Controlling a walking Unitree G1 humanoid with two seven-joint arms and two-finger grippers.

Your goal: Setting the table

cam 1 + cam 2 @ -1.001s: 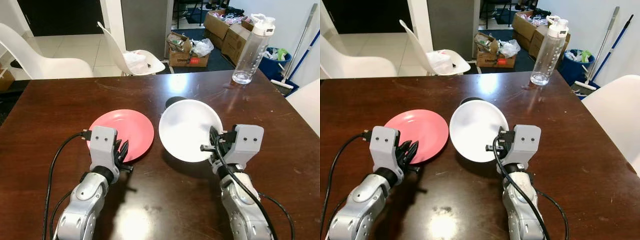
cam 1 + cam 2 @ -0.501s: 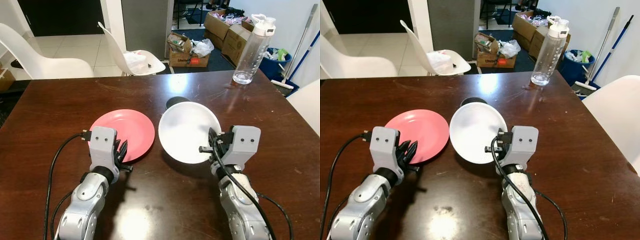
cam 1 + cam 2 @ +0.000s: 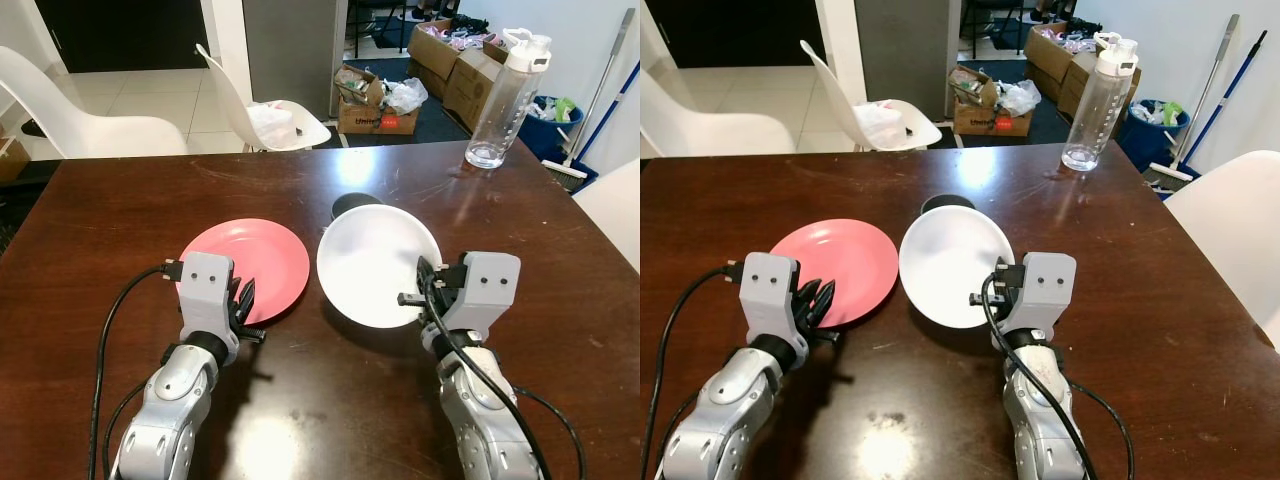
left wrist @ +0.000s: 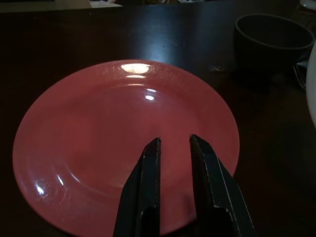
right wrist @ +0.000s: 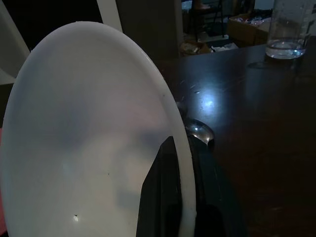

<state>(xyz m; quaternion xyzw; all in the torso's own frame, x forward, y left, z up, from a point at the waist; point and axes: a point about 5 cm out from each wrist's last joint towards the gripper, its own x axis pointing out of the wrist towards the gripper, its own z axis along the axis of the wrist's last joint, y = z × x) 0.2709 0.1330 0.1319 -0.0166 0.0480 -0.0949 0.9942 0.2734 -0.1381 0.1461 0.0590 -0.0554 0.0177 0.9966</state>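
A pink plate [image 3: 250, 262] lies flat on the dark wooden table [image 3: 120, 210], left of centre. My left gripper [image 3: 243, 300] rests at its near edge, its fingers [image 4: 148, 163] narrowly open above the plate with nothing between them. A white plate [image 3: 375, 262] is held tilted and lifted off the table, my right gripper [image 3: 418, 290] shut on its right rim. In the right wrist view the rim [image 5: 175, 123] runs between the two fingers. Behind the white plate, partly hidden by it, stands a dark bowl [image 3: 352, 205].
A clear water bottle [image 3: 505, 95] stands at the table's far right corner. White chairs [image 3: 265, 115] stand beyond the far edge, and another chair [image 3: 1230, 220] is at the right side. Cardboard boxes [image 3: 375, 100] sit on the floor behind.
My right gripper has barely moved with the white plate in it. The left arm and pink plate have not moved.
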